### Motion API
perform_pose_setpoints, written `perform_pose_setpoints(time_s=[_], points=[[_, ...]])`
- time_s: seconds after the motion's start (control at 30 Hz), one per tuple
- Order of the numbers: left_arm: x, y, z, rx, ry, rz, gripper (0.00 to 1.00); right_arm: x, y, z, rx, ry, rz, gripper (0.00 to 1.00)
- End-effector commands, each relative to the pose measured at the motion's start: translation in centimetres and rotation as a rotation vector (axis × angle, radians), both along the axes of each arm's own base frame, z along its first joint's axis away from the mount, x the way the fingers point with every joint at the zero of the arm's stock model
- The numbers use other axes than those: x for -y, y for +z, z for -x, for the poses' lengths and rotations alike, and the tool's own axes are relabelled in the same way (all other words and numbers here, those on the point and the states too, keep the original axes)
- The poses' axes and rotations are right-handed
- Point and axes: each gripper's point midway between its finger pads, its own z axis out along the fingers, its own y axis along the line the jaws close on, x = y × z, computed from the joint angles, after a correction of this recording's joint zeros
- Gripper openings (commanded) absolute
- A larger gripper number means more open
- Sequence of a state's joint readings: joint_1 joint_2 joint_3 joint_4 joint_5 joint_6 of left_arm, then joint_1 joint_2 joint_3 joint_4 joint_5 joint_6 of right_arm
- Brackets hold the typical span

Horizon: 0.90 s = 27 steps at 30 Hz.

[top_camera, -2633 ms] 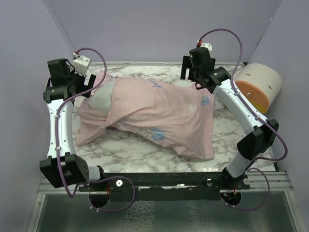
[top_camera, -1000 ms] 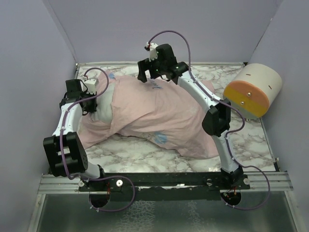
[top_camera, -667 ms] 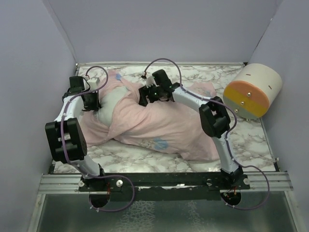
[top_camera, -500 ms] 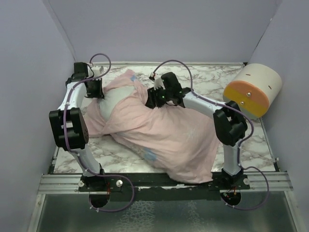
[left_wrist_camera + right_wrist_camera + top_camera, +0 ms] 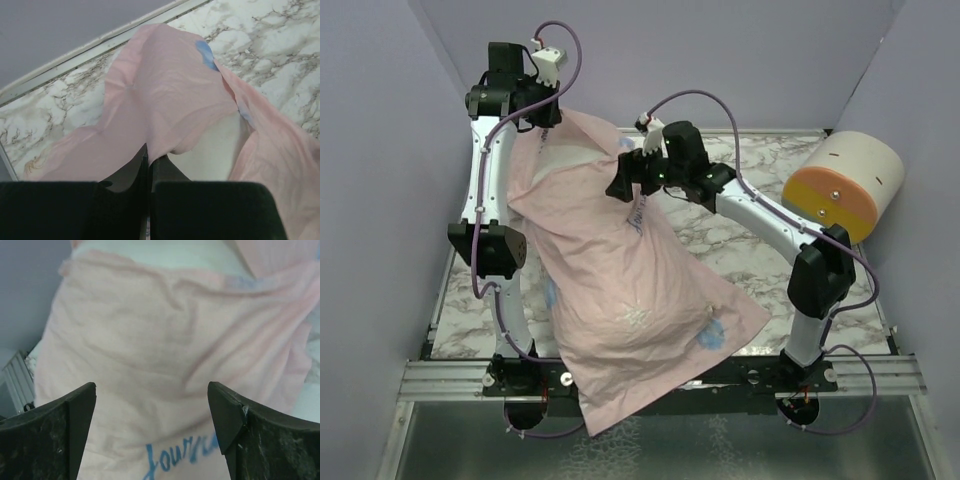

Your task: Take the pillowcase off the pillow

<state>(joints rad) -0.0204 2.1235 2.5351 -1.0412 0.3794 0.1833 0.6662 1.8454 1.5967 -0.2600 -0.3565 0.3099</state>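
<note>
Marble table largely under pillowcase; pillow mostly hidden inside.

Top camera: fixed above and behind the arm bases, looking down over the whole tabletop. Wrist cameras: each looks past its own fingers, left hand and right hand, close on the pillowcase. All three views share that cloth.

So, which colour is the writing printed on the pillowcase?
Blue cursive writing on the pale pink pillowcase; it is clearest in the right wrist view.
</note>
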Motion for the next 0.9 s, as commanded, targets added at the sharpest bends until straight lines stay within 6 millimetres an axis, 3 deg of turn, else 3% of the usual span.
perform_pose_setpoints(time_s=[0.0,0.23,0.47,0.6,0.67,0.73,0.8,0.87], points=[[2.2,2.7,3.4,0.032,-0.114,-0.011,0.0,0.0,6.7,-0.9,0.108,-0.036,-0.052,0.97],[6.0,7.4,6.6,0.16,-0.228,0.002,0.0,0.2,4.7,-5.7,0.085,-0.23,0.033,0.99],[7.5,9.6,7.8,0.239,-0.258,-0.016,0.0,0.3,-1.9,-5.4,-0.045,-0.235,0.121,0.99],[7.8,11.0,7.6,0.291,-0.252,-0.033,0.0,-1.1,-3.0,-5.1,-0.078,-0.171,0.027,0.97],[8.0,12.2,7.5,0.334,-0.242,-0.037,0.0,-2.3,-1.5,-5.4,-0.082,-0.126,-0.063,0.81],[8.2,13.8,7.3,0.391,-0.222,-0.044,0.0,-3.3,1.0,-6.8,-0.048,-0.134,-0.13,0.57],[8.2,15.8,6.9,0.468,-0.184,-0.049,0.0,-4.1,4.8,-8.5,0.016,-0.154,-0.196,0.29],[7.9,18.4,6.6,0.563,-0.123,-0.049,0.0,-4.4,9.9,-10.1,0.114,-0.193,-0.285,0.03]])
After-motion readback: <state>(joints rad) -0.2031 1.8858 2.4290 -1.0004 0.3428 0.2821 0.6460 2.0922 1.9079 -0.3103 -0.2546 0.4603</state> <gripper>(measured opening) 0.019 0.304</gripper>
